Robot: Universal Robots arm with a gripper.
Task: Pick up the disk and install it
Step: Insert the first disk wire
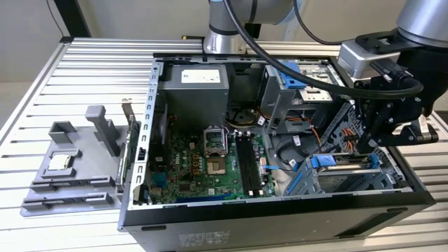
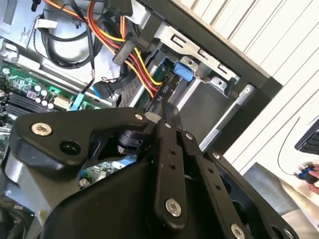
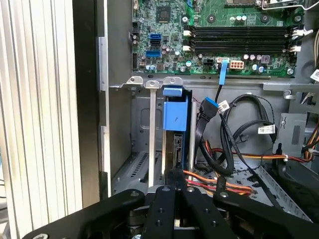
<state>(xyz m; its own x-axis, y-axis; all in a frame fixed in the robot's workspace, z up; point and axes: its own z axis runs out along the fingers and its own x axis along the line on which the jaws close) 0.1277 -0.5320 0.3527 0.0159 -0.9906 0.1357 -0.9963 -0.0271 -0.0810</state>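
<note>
Exterior view's left of the computer case: a grey fixture. Inside the case, in the bay at the exterior view's right, the disk stands edgewise in its slot. The gripper is closed, fingers together and gripping nothing, at the disk's end.

No writing can be made out anywhere. In the exterior view, a white rectangular sticker sits on the grey metal power supply box, its print too small to tell. A patch of pale print on the black metal case front is equally unreadable. In the first wrist view, small white paper tags hang on the black cables, and tiny white markings dot the green circuit board; none is legible.
</note>
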